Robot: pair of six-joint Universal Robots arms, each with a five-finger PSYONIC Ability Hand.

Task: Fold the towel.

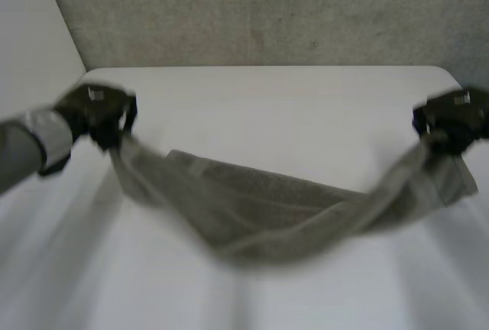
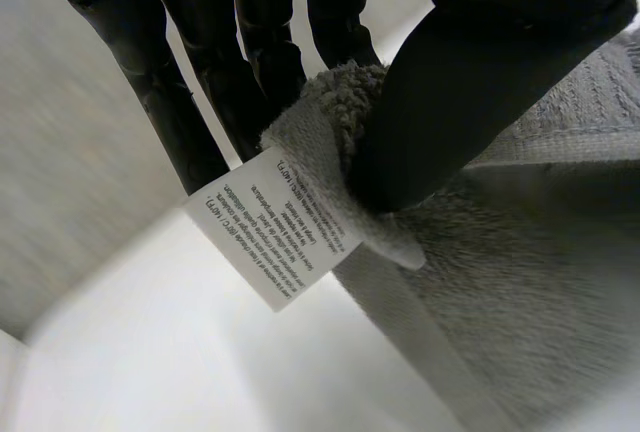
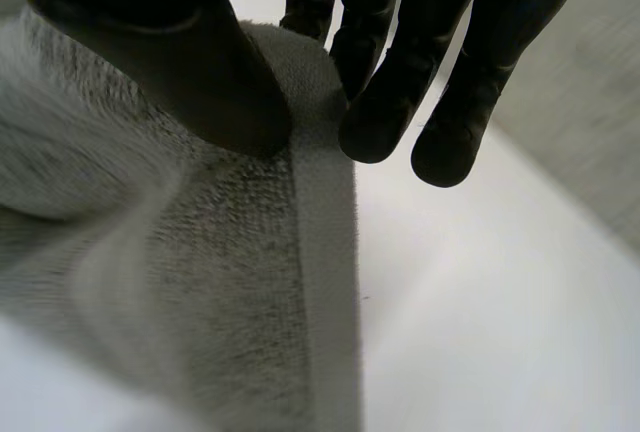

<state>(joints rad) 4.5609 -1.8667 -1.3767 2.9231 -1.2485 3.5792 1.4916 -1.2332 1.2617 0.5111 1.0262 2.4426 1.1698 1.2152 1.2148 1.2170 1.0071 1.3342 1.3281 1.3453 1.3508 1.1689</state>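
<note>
Holding a grey towel (image 1: pixel 260 208) slung above the white desk (image 1: pixel 267 93)

The towel hangs in a sagging band, its middle drooping close to the desk. The left robot hand (image 1: pixel 99 112) pinches one corner between thumb and fingers, right beside a white label (image 2: pixel 275 227). The right robot hand (image 1: pixel 451 120) pinches the opposite end at its hemmed edge. Folding well likely calls for moving both ends evenly, level with each other, so the cloth lays down flat without twisting.
</note>
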